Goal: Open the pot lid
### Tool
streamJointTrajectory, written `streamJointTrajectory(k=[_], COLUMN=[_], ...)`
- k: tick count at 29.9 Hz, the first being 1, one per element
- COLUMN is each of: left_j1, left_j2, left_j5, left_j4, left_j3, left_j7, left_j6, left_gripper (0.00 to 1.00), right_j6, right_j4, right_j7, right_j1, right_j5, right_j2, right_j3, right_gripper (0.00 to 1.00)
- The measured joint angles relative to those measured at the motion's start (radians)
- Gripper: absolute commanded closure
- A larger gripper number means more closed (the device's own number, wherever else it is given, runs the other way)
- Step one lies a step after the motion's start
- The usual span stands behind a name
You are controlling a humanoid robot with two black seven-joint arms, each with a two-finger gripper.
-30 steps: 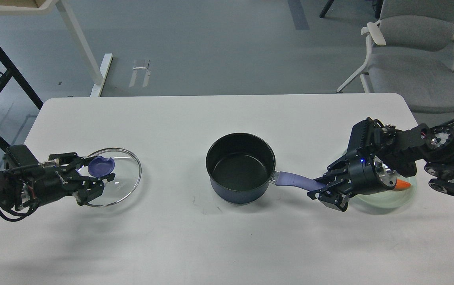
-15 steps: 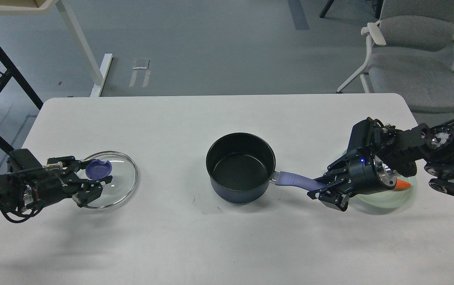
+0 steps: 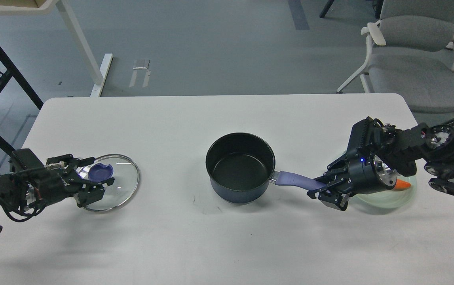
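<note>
The dark blue pot (image 3: 240,168) stands uncovered at the table's middle, its black inside empty. Its purple handle (image 3: 294,180) points right. My right gripper (image 3: 323,190) is shut on the handle's far end. The glass lid (image 3: 122,186) with a blue knob (image 3: 101,171) lies low at the table's left, far from the pot. My left gripper (image 3: 100,172) reaches over the lid from the left with its fingers open on either side of the knob. I cannot tell whether the lid rests fully on the table.
A pale green plate (image 3: 389,200) with an orange carrot-like piece (image 3: 403,184) sits at the right, partly under my right arm. The white table (image 3: 227,114) has bare room front and back. A grey chair (image 3: 413,51) stands beyond the far right corner.
My left gripper has lowered the lid from a raised, tilted hold down toward the table, shifting slightly. The right gripper and pot have not moved.
</note>
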Motion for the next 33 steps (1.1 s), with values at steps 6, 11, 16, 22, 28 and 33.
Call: streamJointTrajectory(k=[6, 11, 16, 22, 28, 33], left_j1=[-0.084, -0.179, -0.222, -0.227, -0.228, -0.226], left_j2=[0.030, 0.065, 0.078, 0.087, 0.086, 0.073], left_j5=[-0.192, -0.478, -0.783, -0.989, -1.297, -1.573], left_j4=[-0.090, -0.141, -0.148, -0.148, -0.147, -0.147], left_j3=[-0.001, -0.003, -0.009, -0.021, -0.030, -0.031], left_j7=[0.000, 0.000, 0.000, 0.000, 0.000, 0.000], left_j6=[-0.057, -0.262, -0.448, -0.525, -0.560, -0.567], left_gripper=[0.01, 0.01, 0.01, 0.01, 0.01, 0.01], right_j6=[0.000, 0.000, -0.001, -0.002, -0.022, -0.077], right_j4=[0.000, 0.000, 0.001, 0.004, 0.003, -0.022], right_j7=[0.000, 0.000, 0.000, 0.000, 0.000, 0.000], right_j1=[0.000, 0.001, 0.009, 0.065, 0.115, 0.084], right_j5=[0.001, 0.005, 0.008, 0.102, 0.437, 0.791], right_j2=[0.000, -0.001, -0.014, -0.059, -0.093, -0.113], right_j3=[0.000, 0.000, 0.004, 0.017, 0.079, 0.127], right_gripper=[0.36, 0.06, 0.03, 0.03, 0.03, 0.02])
